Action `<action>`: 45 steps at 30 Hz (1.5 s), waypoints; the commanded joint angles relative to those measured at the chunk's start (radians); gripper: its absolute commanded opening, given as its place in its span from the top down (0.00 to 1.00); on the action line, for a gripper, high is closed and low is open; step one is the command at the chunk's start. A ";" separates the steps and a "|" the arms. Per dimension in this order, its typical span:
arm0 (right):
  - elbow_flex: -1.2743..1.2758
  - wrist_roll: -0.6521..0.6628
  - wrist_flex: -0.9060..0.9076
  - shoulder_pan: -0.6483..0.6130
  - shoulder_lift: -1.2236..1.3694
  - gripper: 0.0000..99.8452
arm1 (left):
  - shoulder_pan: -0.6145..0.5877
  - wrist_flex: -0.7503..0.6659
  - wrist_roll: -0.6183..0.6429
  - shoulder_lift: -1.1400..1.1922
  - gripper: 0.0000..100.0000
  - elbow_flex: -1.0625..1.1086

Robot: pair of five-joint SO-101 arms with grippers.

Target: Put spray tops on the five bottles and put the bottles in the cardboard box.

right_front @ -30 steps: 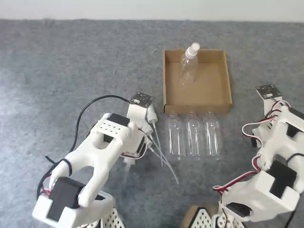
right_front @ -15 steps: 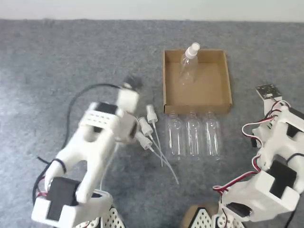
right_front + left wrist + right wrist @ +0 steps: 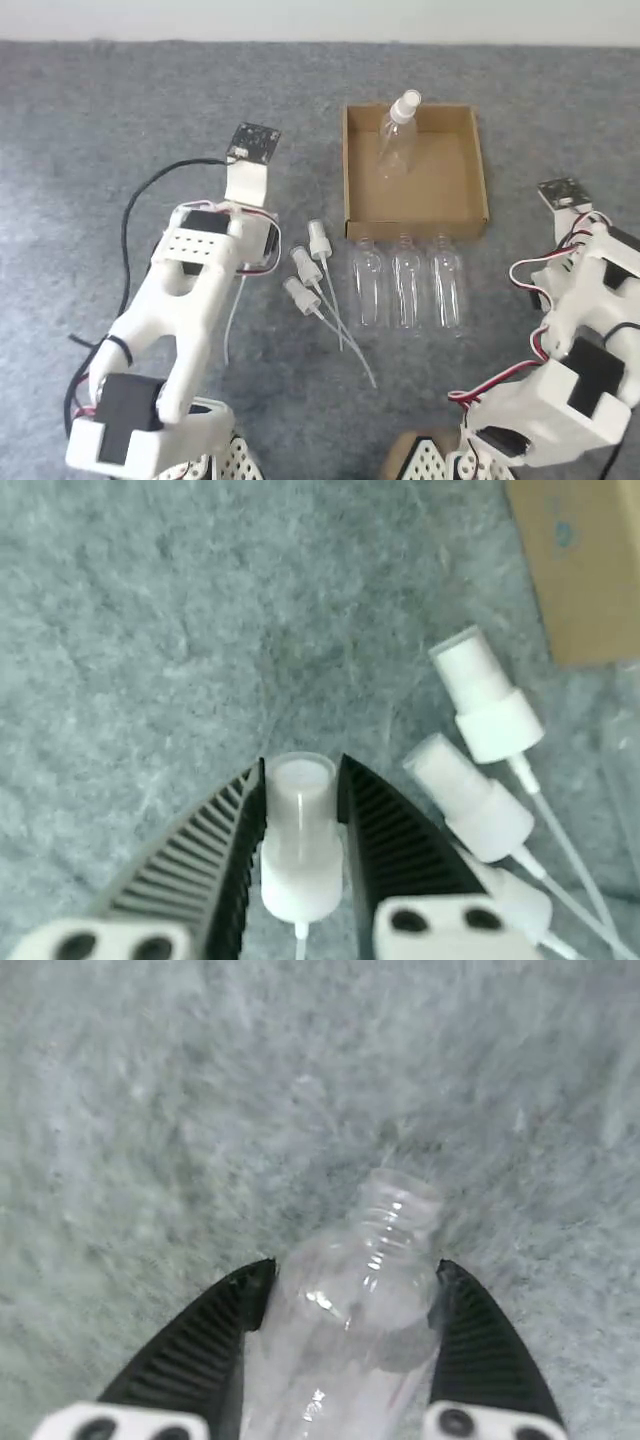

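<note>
Bottles, five: one capped bottle (image 3: 397,140) in cardboard box (image 3: 347,170); three open bottles (image 3: 368,280) (image 3: 407,280) (image 3: 446,280) on carpet; one held bottle (image 3: 350,1300) in right gripper (image 3: 352,1272).
Spray tops, five: one fitted top (image 3: 406,103); three loose tops (image 3: 318,240) (image 3: 305,265) (image 3: 297,293); one held top (image 3: 298,840) in left gripper (image 3: 300,770).
Boxes, one.

The white plastic spray top (image 3: 298,840) between the black ribbed fingers (image 3: 390,850) of the left arm is cut off by the picture's edge, so nearly all of its thin tube is out of sight. One finger covers part of another white spray top (image 3: 518,908). The brown cardboard box (image 3: 575,570) is cut by the edge to one corner. In the right wrist view the clear plastic bottle (image 3: 360,1300) is cut off below its shoulder.
</note>
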 commanded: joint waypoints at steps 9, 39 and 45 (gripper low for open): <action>-0.020 0.043 -0.005 0.016 -0.021 0.74 | 0.003 -0.026 0.012 -0.017 0.87 0.005; -0.094 0.180 0.018 0.062 -0.147 0.99 | 0.009 0.315 0.083 0.043 0.99 -0.381; -0.218 0.026 0.171 -0.027 -0.400 1.00 | 0.029 0.324 0.221 -0.299 0.99 -0.367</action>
